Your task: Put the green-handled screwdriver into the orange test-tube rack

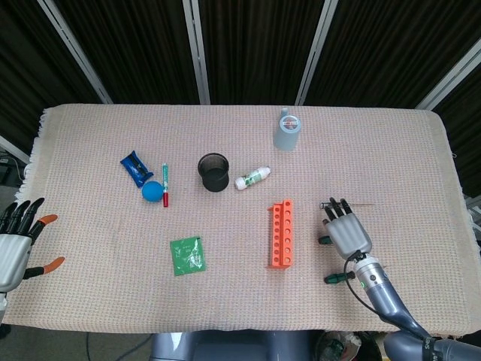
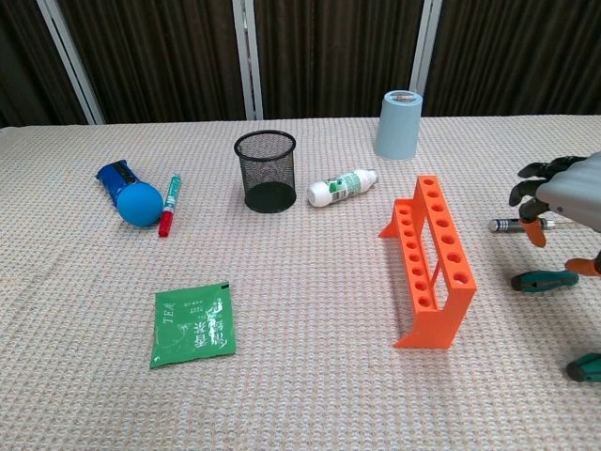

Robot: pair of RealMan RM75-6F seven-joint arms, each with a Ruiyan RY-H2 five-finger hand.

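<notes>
The orange test-tube rack (image 1: 280, 233) (image 2: 430, 258) stands right of the table's middle. Two green-handled screwdrivers lie to its right: one (image 2: 545, 280) closer to the rack, with only its handle end (image 1: 324, 241) showing under my hand in the head view, and one (image 1: 338, 277) (image 2: 587, 366) nearer the front edge. My right hand (image 1: 346, 232) (image 2: 566, 197) hovers over the closer one with its fingers spread and nothing in it. My left hand (image 1: 15, 244) hangs open at the table's left edge, seen only in the head view.
A silver screwdriver (image 1: 331, 204) (image 2: 512, 225) lies just beyond my right hand. Farther off are a light blue cup (image 1: 286, 130), a white bottle (image 1: 252, 178), a black mesh cup (image 1: 214, 171), a blue ball (image 1: 152, 191), a red marker (image 1: 164, 185), a blue packet (image 1: 135, 167) and a green tea sachet (image 1: 186, 255).
</notes>
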